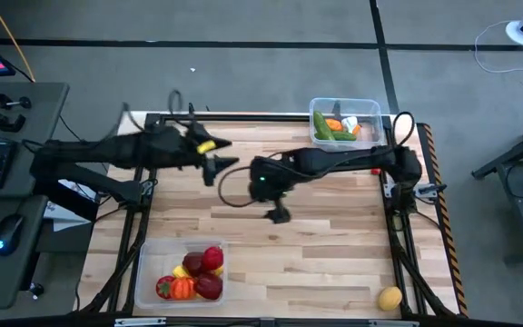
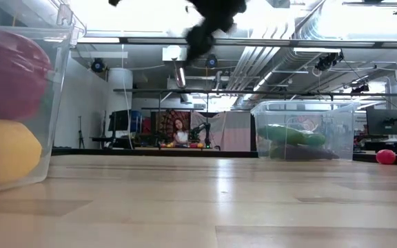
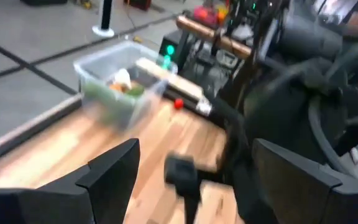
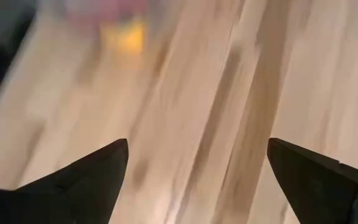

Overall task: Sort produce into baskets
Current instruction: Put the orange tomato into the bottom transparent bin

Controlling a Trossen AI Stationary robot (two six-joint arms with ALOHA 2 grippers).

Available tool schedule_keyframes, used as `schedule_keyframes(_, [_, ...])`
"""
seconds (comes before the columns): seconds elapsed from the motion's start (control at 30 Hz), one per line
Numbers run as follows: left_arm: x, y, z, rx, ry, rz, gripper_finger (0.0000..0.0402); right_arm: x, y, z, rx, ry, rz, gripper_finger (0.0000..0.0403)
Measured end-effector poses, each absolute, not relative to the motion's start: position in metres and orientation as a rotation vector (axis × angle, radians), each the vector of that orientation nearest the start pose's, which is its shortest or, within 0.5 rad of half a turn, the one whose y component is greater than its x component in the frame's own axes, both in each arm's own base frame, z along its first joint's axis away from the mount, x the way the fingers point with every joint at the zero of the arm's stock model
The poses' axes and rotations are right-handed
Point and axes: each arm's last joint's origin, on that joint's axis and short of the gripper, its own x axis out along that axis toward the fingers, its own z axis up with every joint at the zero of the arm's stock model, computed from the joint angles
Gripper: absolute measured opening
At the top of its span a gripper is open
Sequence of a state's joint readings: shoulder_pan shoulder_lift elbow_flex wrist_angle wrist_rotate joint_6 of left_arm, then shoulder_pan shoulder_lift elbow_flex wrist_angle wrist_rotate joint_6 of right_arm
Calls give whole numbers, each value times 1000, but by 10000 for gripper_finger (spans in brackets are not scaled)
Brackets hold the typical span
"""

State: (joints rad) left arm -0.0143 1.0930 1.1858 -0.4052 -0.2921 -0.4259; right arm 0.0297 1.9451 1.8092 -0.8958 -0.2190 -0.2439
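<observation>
in the high view, the right arm is reaching from the right edge toward the centre of the pale wooden slatted table (image 1: 334, 245), its right gripper (image 1: 278, 214) hanging just below mid-frame over bare boards, and its two dark fingers (image 4: 86, 180) are standing wide apart with nothing between them. the left arm is lying across the upper left, its left gripper (image 1: 218, 169) pointing toward the centre, fingers (image 3: 104, 174) spread apart and empty. a clear rectangular plastic tub (image 1: 344, 123) is sitting at the upper right of the table, holding green cucumbers (image 1: 323, 126), an orange carrot (image 1: 334, 124) and a white piece. a second clear tub (image 1: 182, 272) is sitting at the lower left, holding red, orange and yellow produce (image 1: 209, 272). a yellow lemon (image 1: 389, 297) is lying alone on the table at the lower right, well apart from both tubs.
</observation>
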Motion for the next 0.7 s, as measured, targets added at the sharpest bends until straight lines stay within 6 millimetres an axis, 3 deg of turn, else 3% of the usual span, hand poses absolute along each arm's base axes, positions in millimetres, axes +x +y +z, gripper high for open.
schedule_keyframes(0.2, [241,7,312,-468,240,300,300,348,-7,250,32,1169,205,376])
schedule_keyframes(0.37, [234,32,260,-543,129,286,300,288,-22,231,243,1238,-200,376])
schedule_keyframes(0.5, [226,60,247,-568,77,245,300,251,-25,229,545,1197,-611,376])
schedule_keyframes(0.7, [217,86,250,-484,83,167,300,223,-23,232,696,1204,-796,376])
